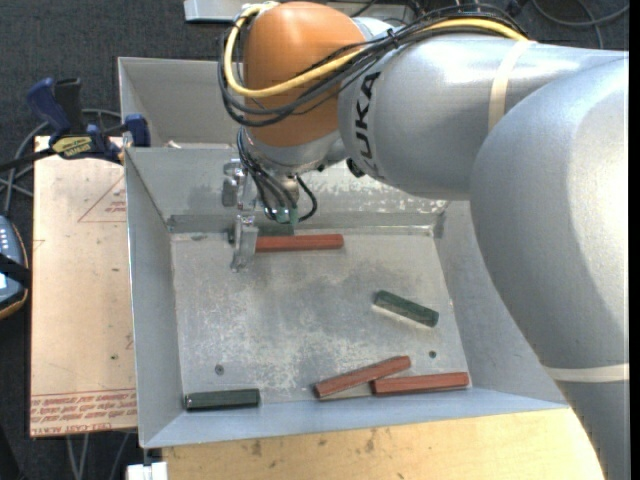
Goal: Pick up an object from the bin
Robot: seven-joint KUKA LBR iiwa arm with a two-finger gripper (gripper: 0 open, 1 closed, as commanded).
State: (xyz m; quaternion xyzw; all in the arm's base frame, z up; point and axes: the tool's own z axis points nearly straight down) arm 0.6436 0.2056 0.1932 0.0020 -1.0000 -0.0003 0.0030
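Gripper (243, 243) at left end of red-brown bar (300, 242), back of bin (150, 288); grasp state unclear.

A slim red-brown bar (300, 242) lies flat, crosswise, beside the back wall of the bin (150, 298).

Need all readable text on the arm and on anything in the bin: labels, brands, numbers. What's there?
"KUKA": on the grey arm link beside the orange cover, running sideways, its start partly crossed by cables.
No readable text on the bin, on the red-brown bars or on the dark green bars.
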